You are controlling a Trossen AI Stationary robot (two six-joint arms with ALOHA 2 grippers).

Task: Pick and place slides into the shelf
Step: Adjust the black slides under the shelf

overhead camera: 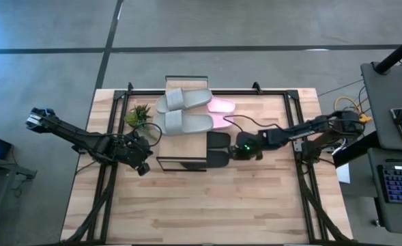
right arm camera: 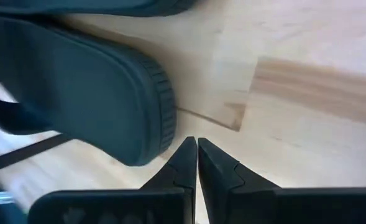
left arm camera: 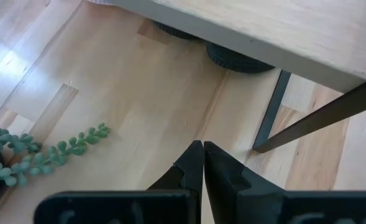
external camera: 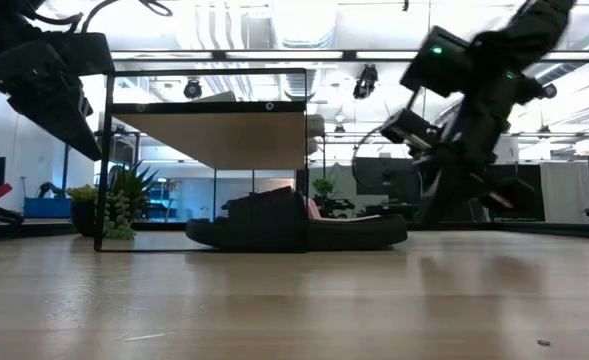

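Wooden table (overhead camera: pixel 207 205) holds the shelf (overhead camera: pixel 187 85) and slides (overhead camera: pixel 187 123); both arms' jaws closed, empty.

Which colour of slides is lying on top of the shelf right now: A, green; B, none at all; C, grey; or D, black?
C: the high view shows two grey slides side by side on the shelf plank, while the black slides lie lower, by its right end.

A small green potted plant (overhead camera: pixel 138 115) stands on the light wooden surface (overhead camera: pixel 207 205) near its far left part. Beyond the surface lies grey floor (overhead camera: pixel 50 61), and a keyboard (overhead camera: pixel 396 186) with lit keys sits at the right edge.
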